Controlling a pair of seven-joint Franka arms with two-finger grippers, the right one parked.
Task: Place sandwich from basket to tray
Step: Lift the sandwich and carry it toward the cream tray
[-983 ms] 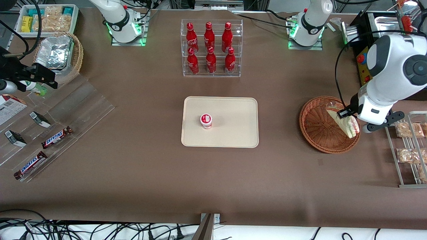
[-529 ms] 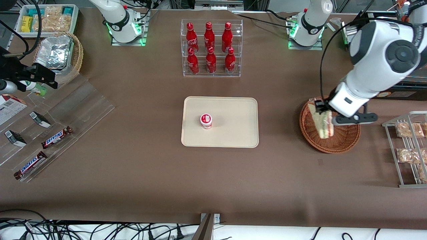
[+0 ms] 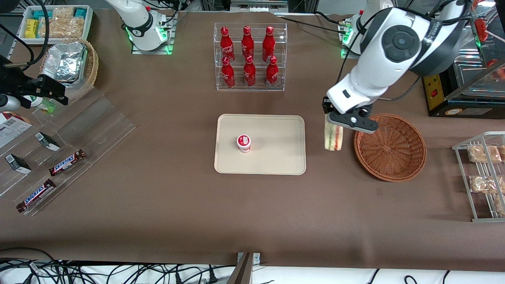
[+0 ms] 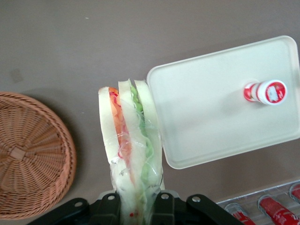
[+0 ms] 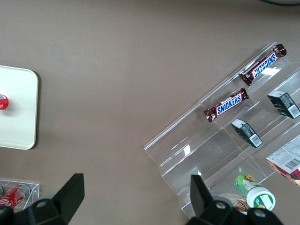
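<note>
On the brown table (image 3: 165,205), nearest the front camera at the lower left of the front view, two Snickers bars (image 3: 36,195) lie on a clear acrylic stepped display (image 3: 98,126) with two small dark boxes (image 3: 18,163) a step higher. At the right edge a wire rack (image 3: 479,177) holds clear bags of brown snacks (image 3: 483,183). In the middle of the frame the cream-beige tray (image 3: 276,157) carries only a small red-and-white capped cup (image 3: 244,142), standing upright. Right of centre the reddish-brown wicker basket (image 3: 390,146) has nothing in it; the wrist view shows its bare woven floor (image 4: 28,173). Between tray and basket, above the bare table, the sandwich (image 3: 333,137) hangs in its clear wrap with its long axis up and down, the wide cut face with red, green and white layers lowest and the narrow end uppermost in the gripper (image 3: 335,120). In the wrist view the sandwich (image 4: 131,150) just overlaps the tray's rim (image 4: 157,136). The gripper (image 4: 133,206) is closed narrowly on that narrow end, one black finger on each bread face. Farther from the camera, a clear rack (image 3: 250,57) holds six red cola bottles (image 3: 247,41) in two rows. At the upper left a tan wicker basket (image 3: 88,67) holds foil packets (image 3: 65,61), and above it a white bin (image 3: 55,23) holds snack packs.
</note>
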